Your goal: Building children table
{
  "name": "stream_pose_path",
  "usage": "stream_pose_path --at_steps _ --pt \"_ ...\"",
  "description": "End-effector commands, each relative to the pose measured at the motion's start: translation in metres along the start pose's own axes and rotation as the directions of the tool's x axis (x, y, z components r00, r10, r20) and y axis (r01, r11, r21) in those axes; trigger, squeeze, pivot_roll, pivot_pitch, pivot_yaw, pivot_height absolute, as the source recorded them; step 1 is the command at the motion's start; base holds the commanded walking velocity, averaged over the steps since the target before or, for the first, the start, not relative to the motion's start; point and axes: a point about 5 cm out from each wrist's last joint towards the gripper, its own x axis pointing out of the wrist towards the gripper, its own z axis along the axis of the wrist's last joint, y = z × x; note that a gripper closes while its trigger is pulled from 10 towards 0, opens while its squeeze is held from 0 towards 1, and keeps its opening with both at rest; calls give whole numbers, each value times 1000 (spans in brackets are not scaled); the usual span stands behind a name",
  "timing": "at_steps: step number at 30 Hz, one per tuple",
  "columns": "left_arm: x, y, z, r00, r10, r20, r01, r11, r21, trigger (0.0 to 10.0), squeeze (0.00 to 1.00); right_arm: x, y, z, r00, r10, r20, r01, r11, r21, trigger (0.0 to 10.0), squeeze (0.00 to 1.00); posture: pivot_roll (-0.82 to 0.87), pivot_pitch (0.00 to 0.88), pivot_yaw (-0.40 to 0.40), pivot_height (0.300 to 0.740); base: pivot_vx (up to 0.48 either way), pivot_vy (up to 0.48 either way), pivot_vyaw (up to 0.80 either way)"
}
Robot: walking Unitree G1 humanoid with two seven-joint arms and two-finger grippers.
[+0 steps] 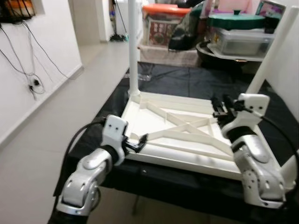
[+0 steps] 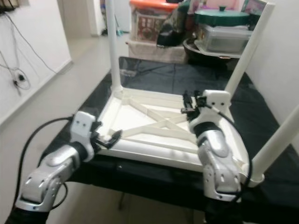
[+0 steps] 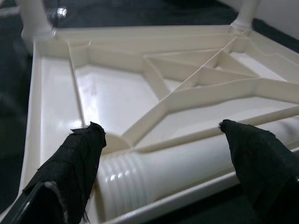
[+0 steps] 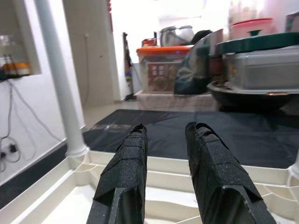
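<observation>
- Table top (image 1: 159, 116): cream plastic, upside down on a black-covered work surface (image 1: 187, 79); ribbed underside faces up, with diagonal braces meeting near its middle.
- Fitted legs: one leg (image 1: 133, 46) upright in the corner at 11 o'clock; a second (image 1: 273, 49) leans from the corner at 2 o'clock; a third (image 2: 275, 142) rises from the corner at 5 o'clock.
- Loose leg (image 3: 187, 163): lying inside the near rim, at 7 o'clock of the top; threaded end visible.
- Left gripper (image 3: 163, 140): fingers spread wide along the length of the loose leg, not clamped on it.
- Right gripper (image 4: 163, 135): above the top's 3 o'clock edge, fingers narrowly parted, holding nothing.
- Background: storage boxes (image 1: 163, 23) and a green lid (image 1: 236, 19) at 12 o'clock.
</observation>
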Motion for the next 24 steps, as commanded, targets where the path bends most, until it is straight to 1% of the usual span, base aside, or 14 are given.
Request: stream_pose_path --at_steps 1,2,3,5,6,7,9,11,12,16,17,18,19,24 --pt "0 6 -7 998 -17 -65 15 999 -39 10000 0 -1 3 1 1000 7 -4 -6 1000 7 10000 0 154 43 -92 740 0 0 0" --pt "0 6 -7 998 -17 -65 15 999 -39 10000 0 -1 3 1 1000 7 -4 -6 1000 7 10000 0 154 43 -92 740 0 0 0" --pt "0 10 -9 995 -26 -94 22 998 -51 10000 0 -2 4 1 1000 4 -6 -4 1000 9 10000 0 154 56 -89 740 0 0 0" --pt "0 10 -9 995 -26 -94 22 998 -51 10000 0 -2 4 1 1000 4 -6 -4 1000 9 10000 0 154 56 -89 740 0 0 0" --pt "0 15 -10 992 -42 -119 34 997 -73 10000 0 -3 4 -1 1000 -2 -14 3 1000 10 10000 0 154 64 -88 740 0 0 0" --pt "0 15 -10 992 -42 -119 34 997 -73 10000 0 -3 4 -1 1000 -2 -14 3 1000 10 10000 0 154 64 -88 740 0 0 0" --pt "2 25 -14 986 -41 -161 23 994 -109 10000 0 -6 3 -4 999 -14 -32 14 1000 14 10000 0 158 79 -88 740 0 0 0" --pt "3 27 -14 985 -41 -167 21 993 -118 10000 0 -6 3 -5 999 -18 -38 18 1000 15 10000 0 158 79 -88 740 0 0 0" --pt "4 28 -14 983 -54 -178 33 992 -123 10000 0 -6 3 -6 999 -20 -43 21 1000 14 10000 0 157 100 -87 740 0 0 0" --pt "5 29 -14 976 -83 -200 55 988 -144 10000 0 -7 4 -6 999 -24 -48 25 1000 11 10000 0 154 108 -84 740 0 0 0" --pt "5 30 -15 969 -104 -222 68 984 -165 10000 0 -7 4 -5 998 -28 -52 28 1000 8 10000 0 153 113 -82 740 0 0 0" --pt "5 30 -15 969 -104 -222 68 984 -165 10000 0 -7 4 -5 998 -28 -52 28 1000 8 10000 0 153 113 -82 740 0 0 0" --pt "5 29 -14 967 -116 -229 73 980 -185 10000 0 -7 4 -5 998 -30 -54 30 1000 6 10000 0 153 116 -81 740 0 0 0" --pt "6 25 -13 962 -141 -235 95 976 -197 10000 0 -8 4 -6 998 -36 -57 37 999 4 10000 0 155 118 -79 740 0 0 0"
